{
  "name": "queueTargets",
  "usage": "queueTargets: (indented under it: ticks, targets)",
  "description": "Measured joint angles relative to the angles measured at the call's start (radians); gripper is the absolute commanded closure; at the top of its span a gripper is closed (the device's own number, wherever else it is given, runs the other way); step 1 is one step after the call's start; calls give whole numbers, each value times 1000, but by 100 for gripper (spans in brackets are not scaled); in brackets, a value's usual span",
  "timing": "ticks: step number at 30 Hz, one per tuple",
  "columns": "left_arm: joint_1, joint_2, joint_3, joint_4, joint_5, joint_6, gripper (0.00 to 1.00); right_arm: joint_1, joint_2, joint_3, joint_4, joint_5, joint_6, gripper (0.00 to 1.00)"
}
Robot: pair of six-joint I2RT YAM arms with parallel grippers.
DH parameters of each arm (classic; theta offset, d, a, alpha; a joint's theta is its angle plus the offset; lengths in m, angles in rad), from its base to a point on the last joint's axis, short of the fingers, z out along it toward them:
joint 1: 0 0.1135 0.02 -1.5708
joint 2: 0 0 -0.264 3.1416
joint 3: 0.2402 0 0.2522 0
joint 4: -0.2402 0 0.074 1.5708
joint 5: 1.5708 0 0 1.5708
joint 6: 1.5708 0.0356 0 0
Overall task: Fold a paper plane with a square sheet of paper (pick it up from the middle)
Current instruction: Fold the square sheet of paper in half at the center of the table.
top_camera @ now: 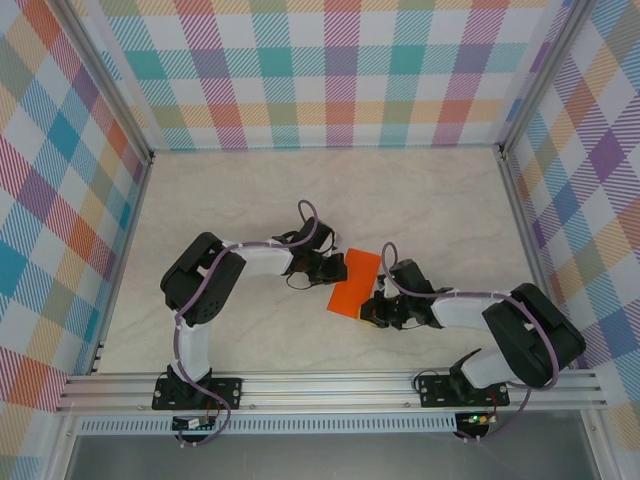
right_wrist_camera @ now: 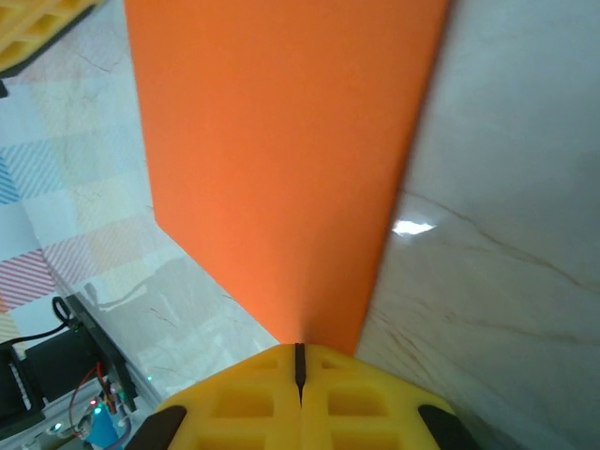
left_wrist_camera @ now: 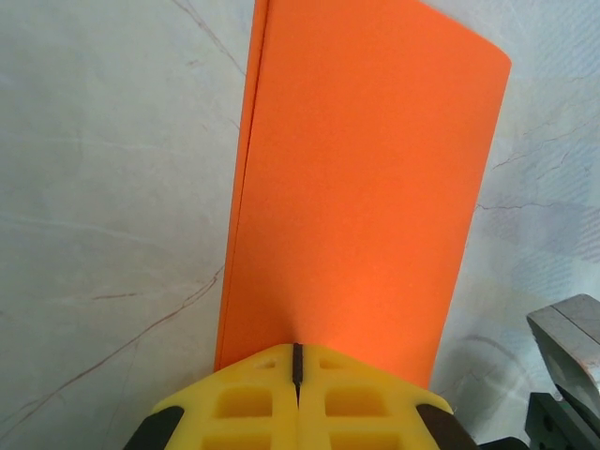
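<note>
The square sheet of paper (top_camera: 355, 282) is bright orange and folded over into a narrow rectangle, lying on the table between both arms. My left gripper (top_camera: 334, 268) is shut and pressing on its left edge. In the left wrist view the yellow jaws of that gripper (left_wrist_camera: 298, 361) press down on the paper (left_wrist_camera: 366, 187), and two layers show along its left side. My right gripper (top_camera: 371, 306) is shut and pressing on the opposite, near-right edge. The right wrist view has the right gripper (right_wrist_camera: 300, 361) pressing on the sheet (right_wrist_camera: 281, 159), which lies flat on the table.
The pale marble-look table (top_camera: 250, 200) is walled by checked panels (top_camera: 330, 70) at the back and both sides. An aluminium rail (top_camera: 330, 385) with both arm bases runs along the near edge. A yellow finger of the left gripper (right_wrist_camera: 37, 28) shows at the top left of the right wrist view.
</note>
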Motion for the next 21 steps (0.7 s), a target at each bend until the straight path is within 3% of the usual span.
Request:
queueTargets:
  ticks: [3, 8, 12, 21]
  targets:
    - [0, 0, 3, -5, -1, 0, 100, -22, -80, 42, -108, 26, -23, 98]
    - [0, 0, 5, -8, -1, 0, 100, -175, -93, 138, -101, 16, -45, 98]
    - [0, 0, 6, -10, -1, 0, 100, -251, 42, 201, -66, -24, -51, 98]
    - [0, 1, 7, -12, -2, 0, 100, -254, 281, 256, -28, -76, -91, 99]
